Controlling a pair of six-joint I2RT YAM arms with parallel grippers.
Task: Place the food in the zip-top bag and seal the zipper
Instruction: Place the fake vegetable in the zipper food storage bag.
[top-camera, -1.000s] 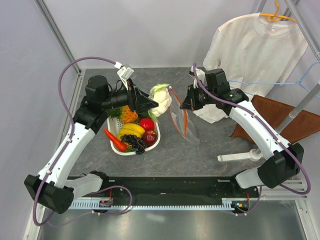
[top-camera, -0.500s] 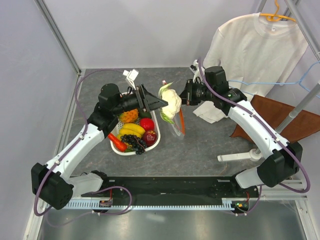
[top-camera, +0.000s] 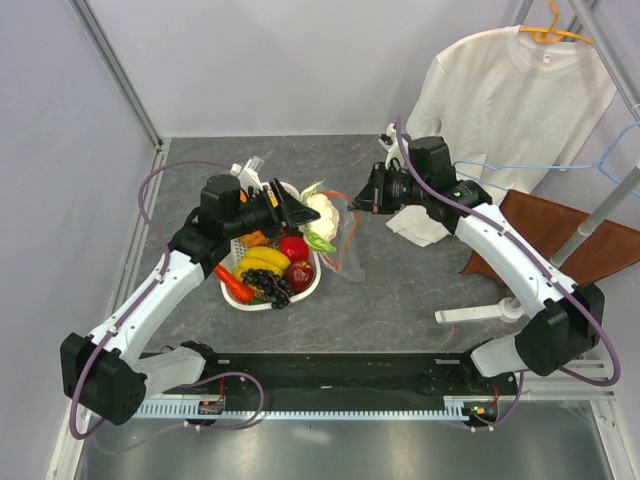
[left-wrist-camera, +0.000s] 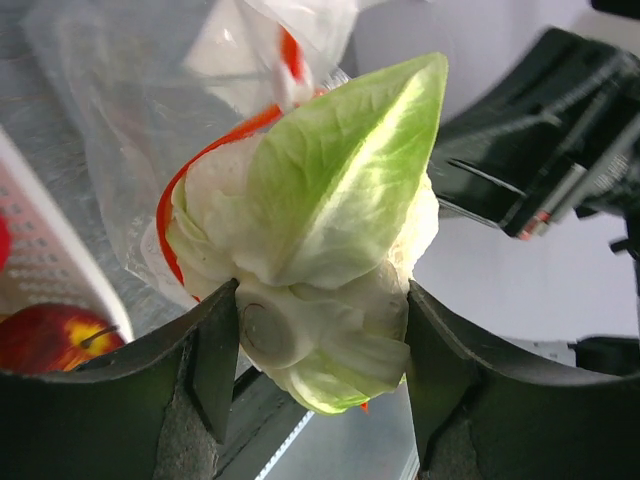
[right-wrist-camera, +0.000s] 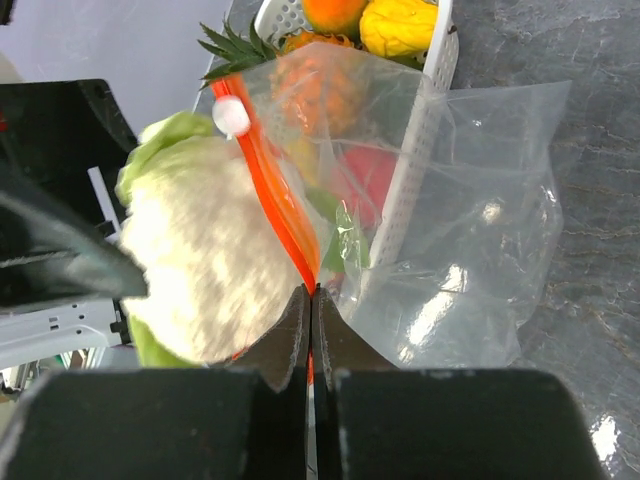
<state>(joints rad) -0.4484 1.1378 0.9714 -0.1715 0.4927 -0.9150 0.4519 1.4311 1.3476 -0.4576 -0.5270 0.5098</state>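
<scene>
My left gripper (top-camera: 306, 212) (left-wrist-camera: 320, 300) is shut on a white cauliflower with green leaves (top-camera: 321, 214) (left-wrist-camera: 330, 220), held above the right end of the white basket. My right gripper (top-camera: 352, 203) (right-wrist-camera: 312, 295) is shut on the red-orange zipper (right-wrist-camera: 278, 205) of the clear zip-top bag (top-camera: 346, 246) (right-wrist-camera: 470, 220), which hangs down to the table. The cauliflower presses against the zipper strip (left-wrist-camera: 200, 165) at the bag's mouth; I cannot tell whether it is inside. The strip's white end piece (right-wrist-camera: 231, 116) shows. More food lies in the basket: banana (top-camera: 262, 261), red fruit (top-camera: 293, 247), grapes (top-camera: 268, 285), chili (top-camera: 232, 285).
The white mesh basket (top-camera: 312, 278) stands just left of the bag. A white T-shirt (top-camera: 510, 95) hangs at the back right over a brown cloth (top-camera: 560, 235). A white stand foot (top-camera: 480, 315) lies on the table's right. Metal frame posts flank both sides.
My left gripper carried the cauliflower right to the bag's mouth, then down and slightly back. My right gripper shifted left with the zipper, and the bag swung toward the basket.
</scene>
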